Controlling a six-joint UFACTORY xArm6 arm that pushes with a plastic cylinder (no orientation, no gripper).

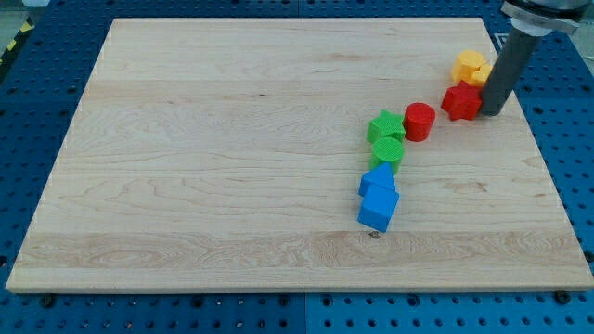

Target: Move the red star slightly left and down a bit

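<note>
A big wooden board (232, 139) lies on a blue table with little holes (575, 186). My tip (492, 112) is the bottom end of a straight dark rod that comes down from the view's top right corner. It has no jaws at all, so it cannot open or close, and it is holding nothing. My tip sits just to the view's right of the red star (461, 101), and it looks like it is touching the star's side. The red star is far over on the view's right side of the board, up near the top. Right above the red star is a yellow block (471, 68), and the two seem to touch; I cannot tell the yellow block's shape for sure. To the view's left of the red star, a little lower, stands a red cylinder (419, 121). Just beside that, further left, is a green star (385, 126). Under the green star is a green cylinder (388, 152), touching it. Below that come two blue blocks, one after the other. The upper blue block (376, 176) has a pointed top. The lower blue block (378, 208) looks like a cube and is turned a bit.
</note>
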